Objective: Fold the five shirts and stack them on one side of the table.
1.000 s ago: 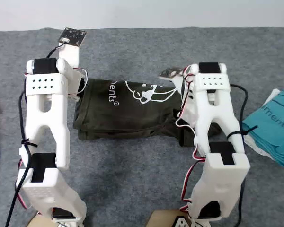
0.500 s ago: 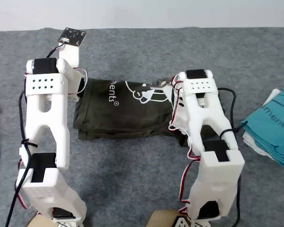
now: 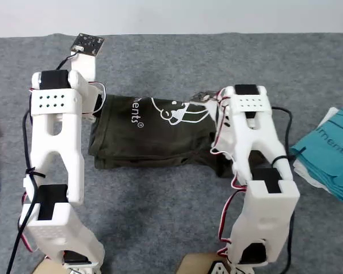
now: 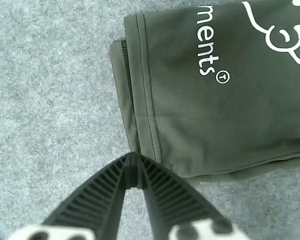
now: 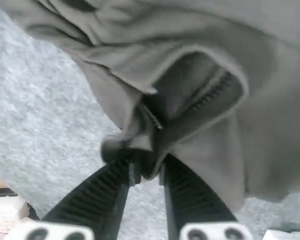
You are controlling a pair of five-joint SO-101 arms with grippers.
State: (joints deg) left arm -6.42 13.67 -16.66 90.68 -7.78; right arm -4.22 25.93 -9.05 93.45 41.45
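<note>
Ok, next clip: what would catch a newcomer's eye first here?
The dark green shirt with white print lies partly folded in the middle of the high view. The right gripper pinches a bunched fold of it; the left gripper sits shut at its opposite edge. A teal stack lies far right in the high view.

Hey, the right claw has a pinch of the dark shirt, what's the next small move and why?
Probably lift the right claw slightly and carry its pinched end over the dark shirt toward the left claw, which sits shut at the opposite edge. The shirt lies long and only partly folded.
</note>
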